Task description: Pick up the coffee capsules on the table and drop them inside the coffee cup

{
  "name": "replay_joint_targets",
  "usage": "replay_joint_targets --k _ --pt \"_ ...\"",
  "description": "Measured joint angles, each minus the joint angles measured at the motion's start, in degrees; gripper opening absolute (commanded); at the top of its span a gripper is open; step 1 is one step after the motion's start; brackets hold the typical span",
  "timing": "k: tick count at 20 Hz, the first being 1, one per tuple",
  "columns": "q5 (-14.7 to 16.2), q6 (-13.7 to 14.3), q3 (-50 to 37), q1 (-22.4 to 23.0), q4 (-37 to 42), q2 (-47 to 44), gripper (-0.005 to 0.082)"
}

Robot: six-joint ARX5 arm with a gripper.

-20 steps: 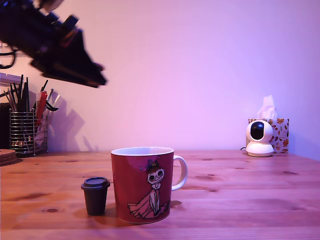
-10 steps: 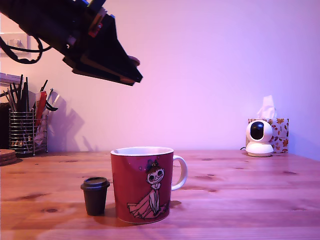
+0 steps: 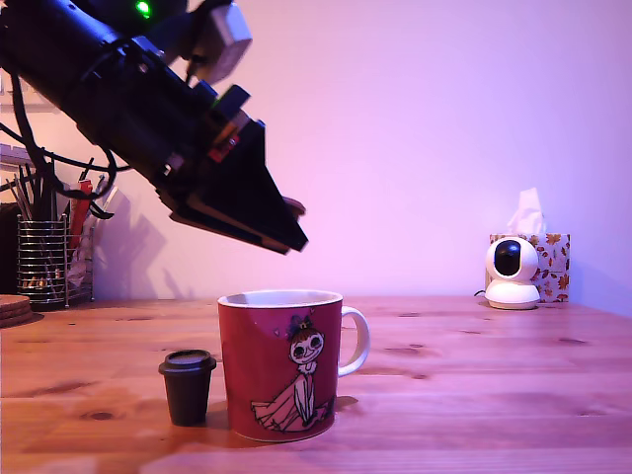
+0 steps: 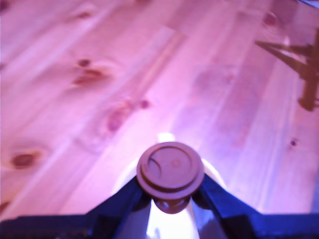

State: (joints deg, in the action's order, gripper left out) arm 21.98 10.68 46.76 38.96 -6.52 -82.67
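The hand [image 3: 292, 225] is clenched on 1 capsule [image 4: 170, 174], carried in the air just above the mug [image 3: 281, 363], near its rim. A second capsule [image 3: 188, 387] stands upright on the bench [image 3: 474, 385], just beside the mug on the exterior view's left. So neither capsule looks to be in the mug yet: 1 is close to its drop, 1 waits untouched. The bench is open on the exterior view's right; a pen holder [image 3: 43, 262] stands well apart at the back, and the standing capsule leaves little room beside the mug.
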Motion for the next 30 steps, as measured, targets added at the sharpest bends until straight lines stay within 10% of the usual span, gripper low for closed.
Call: replay_joint_targets --k 23,28,30 --pt "-4.50 -1.29 0.00 0.79 -8.13 0.00 0.0167" --pt "-4.50 -1.29 0.00 0.79 -9.27 0.00 0.0581" --pt "-4.55 -1.29 0.00 0.79 -9.18 0.00 0.0604"
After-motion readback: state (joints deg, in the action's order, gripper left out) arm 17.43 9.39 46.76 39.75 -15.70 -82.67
